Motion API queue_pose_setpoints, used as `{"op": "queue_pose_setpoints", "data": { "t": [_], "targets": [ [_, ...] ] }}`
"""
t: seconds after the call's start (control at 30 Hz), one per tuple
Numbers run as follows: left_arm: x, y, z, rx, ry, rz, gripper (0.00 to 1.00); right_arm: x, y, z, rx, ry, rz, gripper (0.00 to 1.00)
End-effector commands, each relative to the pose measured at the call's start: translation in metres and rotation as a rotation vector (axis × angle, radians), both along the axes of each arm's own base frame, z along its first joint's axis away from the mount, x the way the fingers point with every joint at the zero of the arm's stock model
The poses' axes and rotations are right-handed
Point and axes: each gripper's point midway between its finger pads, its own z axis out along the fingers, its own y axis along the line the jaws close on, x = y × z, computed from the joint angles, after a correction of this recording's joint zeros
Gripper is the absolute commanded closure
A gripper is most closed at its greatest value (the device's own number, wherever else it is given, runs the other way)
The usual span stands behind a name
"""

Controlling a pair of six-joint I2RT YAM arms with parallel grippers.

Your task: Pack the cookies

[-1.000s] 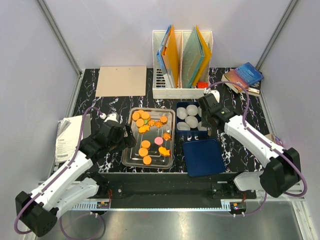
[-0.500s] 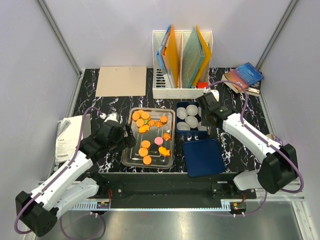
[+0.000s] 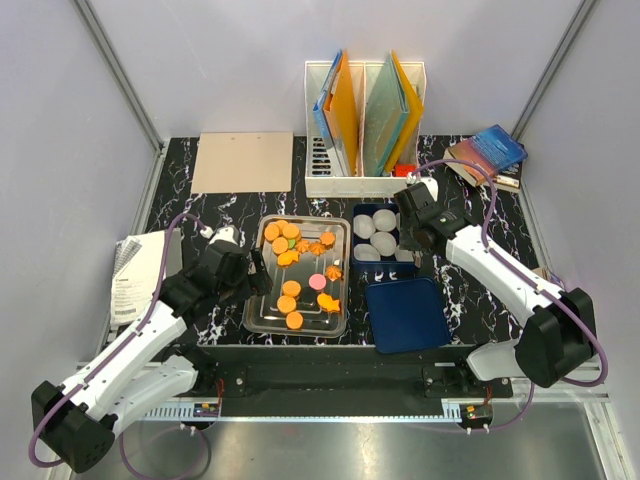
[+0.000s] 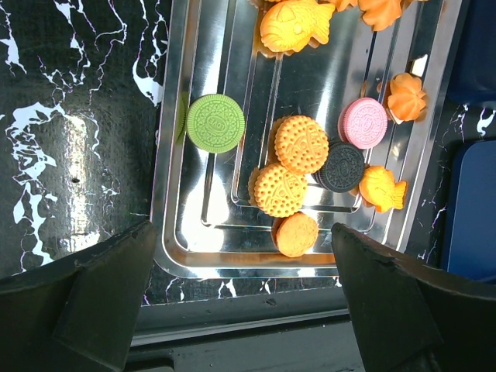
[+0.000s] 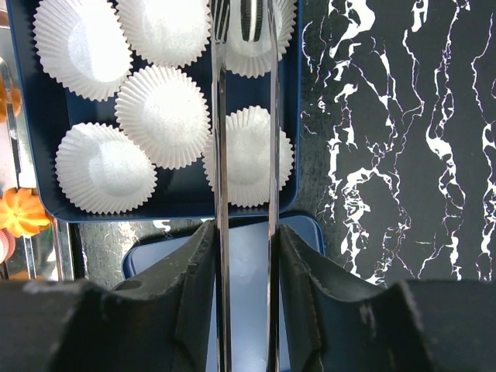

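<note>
The cookies [image 3: 297,270] lie on a steel tray [image 3: 256,300]. In the left wrist view they show as a green round [image 4: 215,122], orange rounds [image 4: 301,144], a pink one [image 4: 364,122], a black one [image 4: 342,167] and fish-shaped ones. My left gripper [image 4: 242,232] is open and empty over the tray's near end [image 3: 250,272]. My right gripper [image 5: 244,232] holds metal tongs [image 5: 219,155]. The tong tips are open around a black cookie [image 5: 248,19] edge-on above the blue box [image 5: 178,182] of white paper cups [image 5: 164,115]. The right gripper [image 3: 415,222] hangs at the box's right side.
The box's blue lid [image 3: 405,315] lies in front of it, also seen between the tong blades [image 5: 246,263]. A white file holder [image 3: 365,120] stands behind, a cardboard sheet [image 3: 243,162] at back left, books [image 3: 487,155] at back right, papers [image 3: 135,275] at the left edge.
My right gripper with the tongs has opened slightly over the blue box. The left arm has not moved.
</note>
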Motion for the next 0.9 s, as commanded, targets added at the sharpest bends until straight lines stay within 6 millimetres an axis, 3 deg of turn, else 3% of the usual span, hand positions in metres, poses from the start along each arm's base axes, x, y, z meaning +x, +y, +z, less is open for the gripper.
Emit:
{"op": "queue_pose_setpoints", "data": {
  "t": [0.0, 0.13, 0.43, 0.87],
  "targets": [
    [0.006, -0.005, 0.007, -0.014, -0.039, -0.011, 0.01, 0.017, 0.005, 0.030, 0.043, -0.101, -0.001, 0.59],
    [0.006, -0.004, 0.007, -0.015, -0.040, -0.010, 0.01, 0.017, 0.005, 0.036, 0.050, -0.115, -0.004, 0.58],
    [0.007, -0.005, 0.007, -0.014, -0.039, -0.007, 0.01, 0.007, 0.007, 0.076, 0.131, -0.187, 0.008, 0.61],
    [0.006, -0.005, 0.007, -0.016, -0.040, -0.011, 0.01, 0.000, 0.014, 0.022, 0.121, -0.061, 0.032, 0.78]
  ]
}}
